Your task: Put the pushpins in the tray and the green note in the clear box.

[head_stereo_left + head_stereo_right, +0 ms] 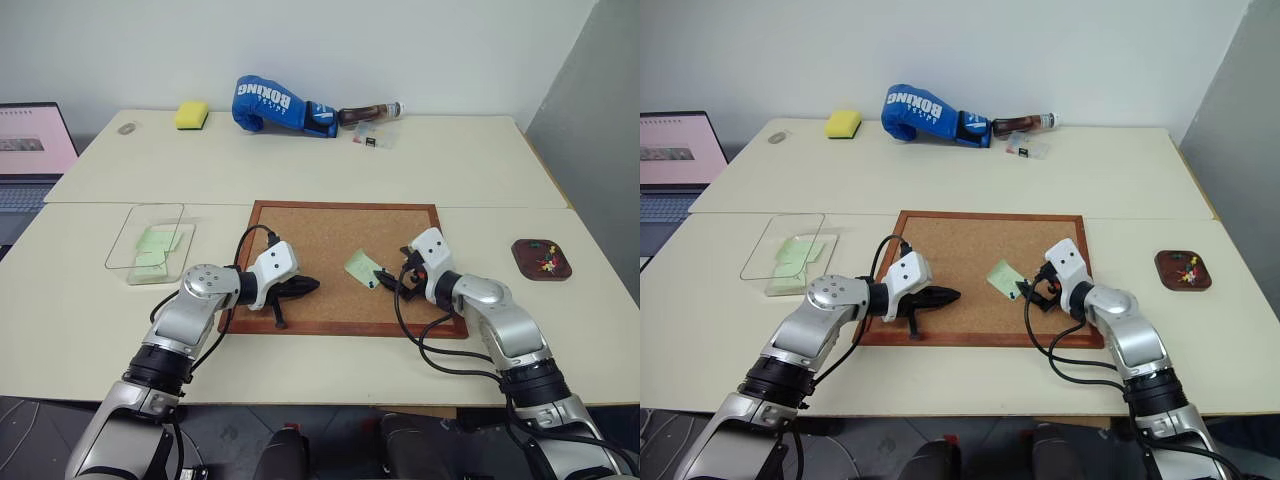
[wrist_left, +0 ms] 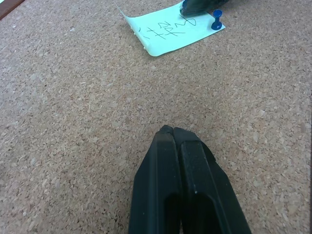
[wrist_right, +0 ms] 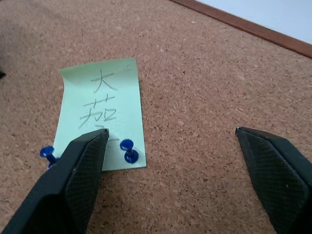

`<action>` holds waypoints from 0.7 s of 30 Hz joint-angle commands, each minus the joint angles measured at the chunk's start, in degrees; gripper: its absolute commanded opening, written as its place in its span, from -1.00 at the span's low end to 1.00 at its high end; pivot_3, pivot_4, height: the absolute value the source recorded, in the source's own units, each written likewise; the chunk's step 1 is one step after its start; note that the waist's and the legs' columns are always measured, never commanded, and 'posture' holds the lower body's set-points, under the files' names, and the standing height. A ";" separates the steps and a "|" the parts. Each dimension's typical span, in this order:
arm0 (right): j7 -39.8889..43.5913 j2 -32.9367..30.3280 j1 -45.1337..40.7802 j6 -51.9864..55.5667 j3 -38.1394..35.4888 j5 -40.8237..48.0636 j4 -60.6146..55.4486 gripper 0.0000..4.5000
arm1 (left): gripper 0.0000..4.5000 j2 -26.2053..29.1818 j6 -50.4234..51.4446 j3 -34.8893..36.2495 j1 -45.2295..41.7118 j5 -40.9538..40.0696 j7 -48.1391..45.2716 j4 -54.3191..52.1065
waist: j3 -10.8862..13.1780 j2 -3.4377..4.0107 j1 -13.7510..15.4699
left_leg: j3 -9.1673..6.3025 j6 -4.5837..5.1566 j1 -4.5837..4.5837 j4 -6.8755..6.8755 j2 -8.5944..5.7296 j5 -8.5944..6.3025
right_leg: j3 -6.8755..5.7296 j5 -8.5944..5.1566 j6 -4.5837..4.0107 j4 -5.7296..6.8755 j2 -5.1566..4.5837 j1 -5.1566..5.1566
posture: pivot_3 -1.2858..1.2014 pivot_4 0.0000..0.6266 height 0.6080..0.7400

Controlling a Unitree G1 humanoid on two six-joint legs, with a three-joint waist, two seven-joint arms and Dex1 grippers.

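Two tables: pushed together (image 1: 300,180), pale cream tops, the seam running left to right just beyond the corkboard.
Corkboard: wood-framed (image 1: 330,225), flat on the near table at centre; both grippers are over it.
Boxing glove: blue (image 1: 270,105), on the far table, a yellow sponge (image 1: 191,114) to its left.
Laptop: open (image 1: 30,150) at the far left edge.
Clear box: (image 1: 135,262) on the near table, left of the corkboard and well apart from the note on the board; pale green slips lie inside it.
Left gripper: (image 1: 305,287) over the left-centre of the cork, fingers pressed together with nothing between them, pointing right toward the note.
Right gripper: (image 3: 173,146) over the right part of the cork, jaws spread wide and empty; one finger (image 3: 78,170) sits just at the near edge of the note, the other well to its side over bare cork.
Tray: (image 1: 541,258) dark reddish-brown, on the near table right of the corkboard; small coloured pins lie in it.
Green note: (image 3: 100,109) flat on the cork right of centre, handwritten, its far corner slightly curled.
Pushpins: two (image 3: 128,151) (image 3: 47,154), stuck upright through the note's edge nearest the right gripper; their heads look blue in the wrist views.
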 commanded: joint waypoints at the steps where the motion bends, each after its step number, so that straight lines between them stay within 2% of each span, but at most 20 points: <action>1: 0.10 0.07 -0.39 -3.03 0.33 -1.33 -0.42 0.50 | -1.00 0.59 1.61 -1.30 1.45 2.42 0.63 1.92 | 0.00 0.00 -0.01 | -0.01 0.00 0.00 0.00 0.00 0.00 | 0.00 0.00 -0.01 0.00 0.00 0.00 | 0.03 -0.52 1.00; 10: 0.12 -0.37 -0.14 -8.01 2.00 -4.53 0.75 -0.23 | -1.00 0.03 1.23 -1.47 1.11 2.56 1.33 2.60 | 0.00 0.00 0.02 | -0.01 0.00 0.03 0.00 0.00 0.00 | 0.00 -0.01 -0.02 0.03 0.00 0.00 | 0.03 -0.52 1.00; 17: 2.24 0.04 0.75 -8.10 2.69 -3.10 -0.65 -0.92 | -1.00 0.00 1.83 -0.89 1.17 1.79 1.62 2.55 | 0.00 0.00 0.03 | -0.01 0.00 0.03 0.01 0.00 0.01 | 0.00 -0.01 -0.02 0.04 0.00 0.01 | 0.03 -0.52 1.00; 18: 2.40 0.18 0.80 -7.73 2.50 -2.79 -0.71 -0.98 | -1.00 -0.06 1.94 -0.86 1.15 1.71 1.65 2.47 | 0.00 0.00 0.03 | -0.01 0.00 0.03 0.01 0.00 0.01 | 0.00 -0.01 -0.02 0.04 0.00 0.01 | 0.03 -0.52 1.00; 21: 2.56 0.30 0.62 -7.01 1.91 -2.27 -0.82 -0.98 | -1.00 -0.14 2.03 -0.89 1.19 1.64 1.62 2.30 | 0.00 0.00 0.04 | -0.02 0.00 0.04 0.01 0.00 0.01 | 0.00 -0.01 -0.02 0.05 0.00 0.01 | 0.03 -0.52 1.00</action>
